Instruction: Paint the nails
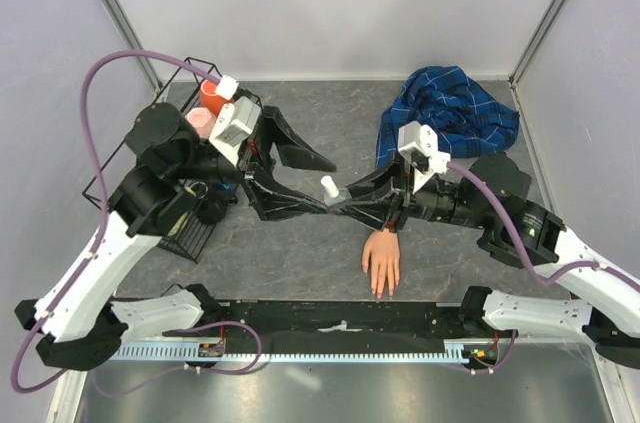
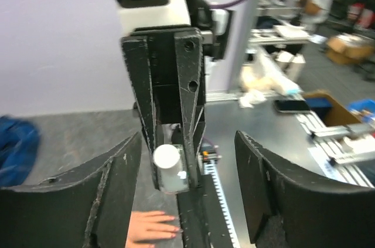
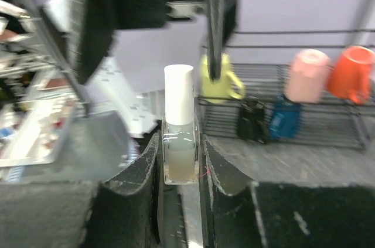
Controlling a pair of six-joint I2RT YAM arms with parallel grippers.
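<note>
The pale mannequin hand (image 1: 382, 261) lies palm down near the table's front edge, its nails (image 1: 380, 290) pointing toward the arm bases. The blue plaid sleeve (image 1: 450, 108) lies bunched at the back right. My right gripper (image 1: 340, 200) is shut on a small clear bottle with a white cap (image 1: 328, 186), held upright above the table. My left gripper (image 1: 327, 187) is open, one finger on each side of the cap without touching it. In the left wrist view the bottle (image 2: 167, 163) sits between the wide-open left gripper (image 2: 187, 139), with the hand (image 2: 149, 227) below. In the right wrist view the right gripper (image 3: 179, 142) clamps the bottle (image 3: 179, 101).
A black wire rack (image 1: 130, 158) stands at the back left under my left arm. It holds yellow (image 3: 220, 81), pink (image 3: 307, 75) and orange (image 3: 351, 72) mugs plus blue (image 3: 285, 119) and black (image 3: 252, 119) items. A cable rail (image 1: 330, 328) runs along the front edge.
</note>
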